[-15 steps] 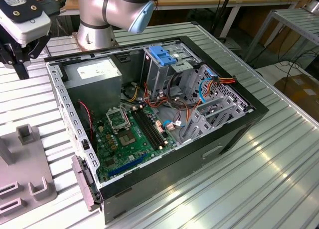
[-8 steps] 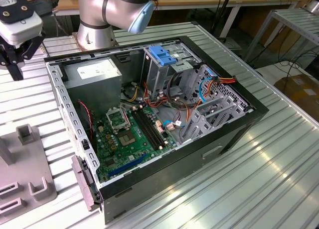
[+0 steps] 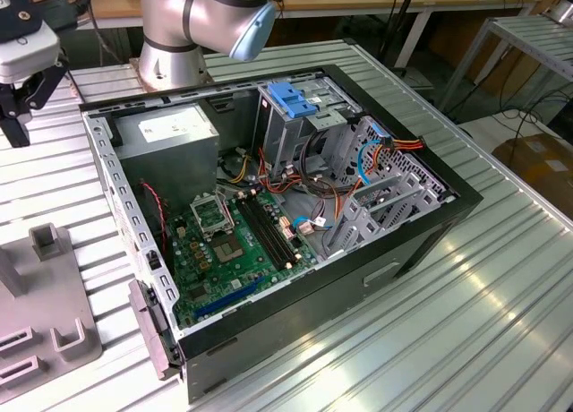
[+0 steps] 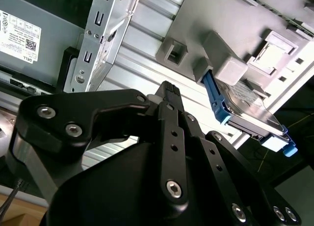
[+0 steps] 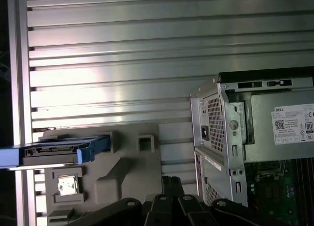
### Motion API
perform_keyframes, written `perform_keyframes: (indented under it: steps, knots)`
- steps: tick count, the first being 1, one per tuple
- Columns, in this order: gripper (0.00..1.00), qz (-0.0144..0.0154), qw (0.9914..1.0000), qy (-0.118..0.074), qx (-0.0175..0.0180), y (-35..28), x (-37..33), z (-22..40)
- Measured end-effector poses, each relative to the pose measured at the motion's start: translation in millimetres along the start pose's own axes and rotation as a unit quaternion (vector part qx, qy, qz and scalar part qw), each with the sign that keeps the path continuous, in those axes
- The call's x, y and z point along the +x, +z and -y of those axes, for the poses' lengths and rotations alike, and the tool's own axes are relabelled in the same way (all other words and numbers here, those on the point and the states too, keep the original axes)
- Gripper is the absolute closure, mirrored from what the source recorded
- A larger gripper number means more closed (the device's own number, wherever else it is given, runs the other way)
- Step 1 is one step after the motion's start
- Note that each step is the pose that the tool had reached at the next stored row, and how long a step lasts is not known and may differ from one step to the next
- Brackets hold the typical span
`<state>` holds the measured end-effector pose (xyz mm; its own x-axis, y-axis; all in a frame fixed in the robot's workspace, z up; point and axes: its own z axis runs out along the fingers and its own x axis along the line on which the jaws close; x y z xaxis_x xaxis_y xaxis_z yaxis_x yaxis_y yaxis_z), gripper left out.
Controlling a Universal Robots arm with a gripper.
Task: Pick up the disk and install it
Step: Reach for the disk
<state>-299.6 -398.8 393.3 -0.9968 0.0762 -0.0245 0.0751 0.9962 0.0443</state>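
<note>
disk in grey holder, apart from gripper

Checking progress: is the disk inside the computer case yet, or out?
Out: the disk sits in the grey fixture, beside the case.

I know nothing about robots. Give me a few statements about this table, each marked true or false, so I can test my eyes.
1. The flat grey-metal disk with blue plastic rails stands in the grey plastic holder, outside the black computer case. True.
2. The black tool grips the disk. False: tool and disk are apart.
3. A side panel shuts the computer case. False: it lies open, with its green circuit board showing.
4. A blue plastic latch sits atop the metal drive cage in the case. True.
</note>
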Motion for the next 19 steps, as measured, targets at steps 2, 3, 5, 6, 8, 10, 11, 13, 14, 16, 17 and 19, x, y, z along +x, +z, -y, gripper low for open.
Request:
perform_keyframes:
  steps: [2, 3, 5, 6, 8, 10, 11, 13, 14, 16, 17, 19]
  knots:
    - [0.9, 0.0, 1.0, 0.0, 0.0, 0.0, 2.2, 0.2]
    - [0.9, 0.0, 1.0, 0.0, 0.0, -0.1, 3.6, 0.2]
    - [0.9, 0.0, 1.0, 0.0, 0.0, -0.2, 6.5, 0.3]
    - [0.9, 0.0, 1.0, 0.0, 0.0, -0.2, 7.7, 0.3]
    - [0.9, 0.0, 1.0, 0.0, 0.0, -0.3, 10.7, 0.5]
    - [0.9, 0.0, 1.0, 0.0, 0.0, -0.4, 13.6, 0.7]
    - [0.9, 0.0, 1.0, 0.0, 0.0, -0.4, 14.8, 0.7]
    - [0.9, 0.0, 1.0, 0.0, 0.0, -0.5, 17.4, 0.9]
    - [0.9, 0.0, 1.0, 0.0, 0.0, -0.5, 18.7, 1.0]
    - [0.9, 0.0, 1.0, 0.0, 0.0, -0.6, 21.3, 1.2]
    - [0.9, 0.0, 1.0, 0.0, 0.0, -0.6, 22.4, 1.2]
    - [0.9, 0.0, 1.0, 0.0, 0.0, -0.7, 25.0, 1.4]
